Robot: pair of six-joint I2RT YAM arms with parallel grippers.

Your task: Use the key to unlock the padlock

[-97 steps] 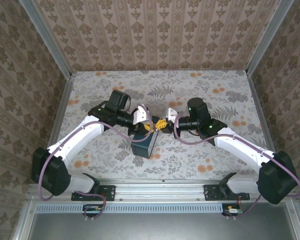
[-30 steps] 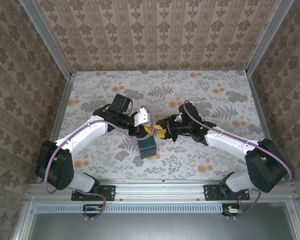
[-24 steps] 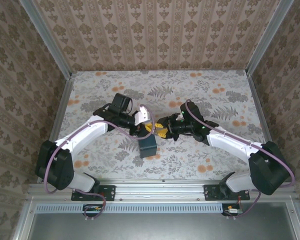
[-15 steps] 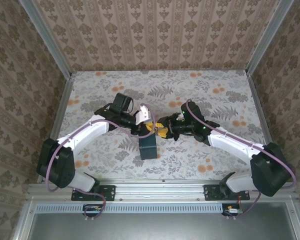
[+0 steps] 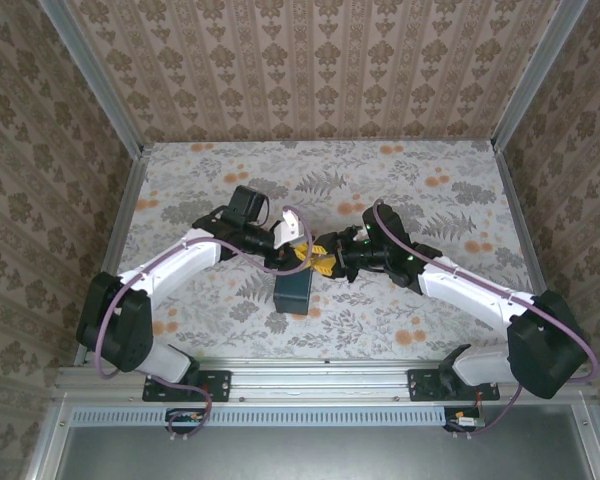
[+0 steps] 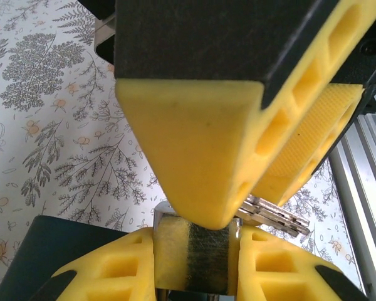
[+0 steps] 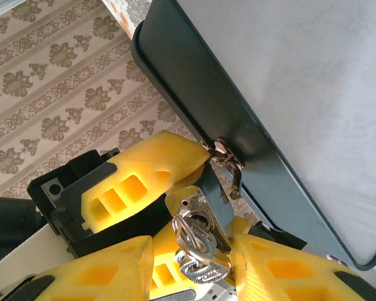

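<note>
My left gripper (image 6: 194,266) is shut on the small brass padlock (image 6: 203,257), which sits squarely between its two yellow fingers. The padlock (image 7: 187,202) hangs from the clasp (image 7: 229,164) of the dark blue tin (image 5: 293,292). A silver key (image 7: 203,266) on a ring with a second one sticks out of the padlock's keyhole. My right gripper (image 7: 194,273) straddles that key; one finger touches it and a gap shows on the other side. In the left wrist view the key (image 6: 276,216) pokes out from under the right gripper's fingers (image 6: 200,157). Both grippers meet above the tin (image 6: 56,244).
The tin's pale underside and dark rim (image 7: 194,94) loom close over the right wrist camera. Floral tablecloth (image 5: 410,180) spreads around the tin. Patterned walls (image 5: 310,70) close in the back and sides, and a metal rail (image 5: 320,375) runs along the near edge.
Since the earliest frame the right arm has lowered and stretched toward the tin, which now stands more on end. Over the last second both grippers stay nearly in place at the padlock.
</note>
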